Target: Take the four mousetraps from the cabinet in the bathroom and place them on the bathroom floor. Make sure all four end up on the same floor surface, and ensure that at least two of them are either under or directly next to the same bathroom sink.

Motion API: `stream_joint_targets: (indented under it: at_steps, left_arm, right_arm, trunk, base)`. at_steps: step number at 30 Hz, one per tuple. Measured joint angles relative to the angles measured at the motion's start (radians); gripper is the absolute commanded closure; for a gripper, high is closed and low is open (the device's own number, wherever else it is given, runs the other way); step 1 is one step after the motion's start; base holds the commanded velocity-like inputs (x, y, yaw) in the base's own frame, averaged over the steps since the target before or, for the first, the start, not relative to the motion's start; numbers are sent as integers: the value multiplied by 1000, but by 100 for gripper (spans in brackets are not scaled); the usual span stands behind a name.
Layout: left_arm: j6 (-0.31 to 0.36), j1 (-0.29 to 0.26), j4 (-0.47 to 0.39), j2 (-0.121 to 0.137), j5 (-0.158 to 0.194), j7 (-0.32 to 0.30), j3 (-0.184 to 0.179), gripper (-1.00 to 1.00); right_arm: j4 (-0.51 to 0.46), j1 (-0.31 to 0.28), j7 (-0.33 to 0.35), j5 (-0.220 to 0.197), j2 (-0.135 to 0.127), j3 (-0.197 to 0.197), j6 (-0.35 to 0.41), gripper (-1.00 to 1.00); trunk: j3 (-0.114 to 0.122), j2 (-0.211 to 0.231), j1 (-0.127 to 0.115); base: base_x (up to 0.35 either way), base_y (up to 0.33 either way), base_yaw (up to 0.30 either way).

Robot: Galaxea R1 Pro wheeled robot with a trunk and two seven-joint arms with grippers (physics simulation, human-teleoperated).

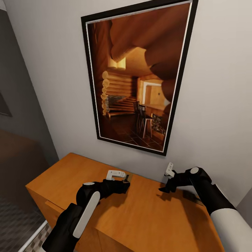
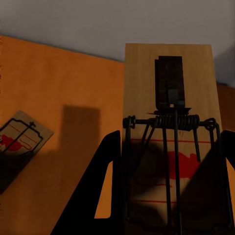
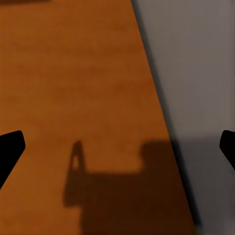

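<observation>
Currently left gripper fingers clamp one mousetrap above the cabinet top, near the wall. Second mousetrap lies beside it. Right gripper fingers wide, empty. Risk: thin board slipping during carry.

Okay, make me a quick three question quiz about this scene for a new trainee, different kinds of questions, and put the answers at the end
1. True or false: the left gripper has a mousetrap between its fingers.
2. Multiple choice: what hangs on the wall above the cabinet? A) a mirror B) a framed picture of a log cabin interior C) a shelf
3. Fill in: in the right wrist view, the fingers of the right gripper stand wide apart with ____ between them.

Key
1. True; the board lies between the two dark fingers in the left wrist view.
2. B, the framed picture.
3. Nothing; just cabinet top and wall behind.
</observation>
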Motion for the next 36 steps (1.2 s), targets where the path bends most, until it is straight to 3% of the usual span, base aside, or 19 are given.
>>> stream_joint_targets:
  at_steps: [9,18,26,33,36]
  left_arm:
    - [0,0,1,-1,-1,4,0,100]
    - [-1,0,0,-5,2,68,-6,100]
    - [-2,0,0,-3,3,76,-8,100]
    - [-3,0,0,-3,3,78,-7,100]
    - [-3,1,0,-2,2,78,-7,100]
  right_arm:
    - [0,0,0,0,0,0,0,-100]
    - [0,0,0,0,0,0,0,-100]
    - [0,0,3,2,0,0,0,-100]
    - [-28,0,9,18,-7,-2,12,-100]
    - [-43,0,10,54,-9,-2,51,-100]
  trunk:
    - [0,0,0]
    - [0,0,0]
    - [0,0,0]
    - [0,0,0]
    - [0,0,0]
  base:
    - [0,0,0]
    - [0,0,0]
    - [0,0,0]
    - [0,0,0]
    - [0,0,0]
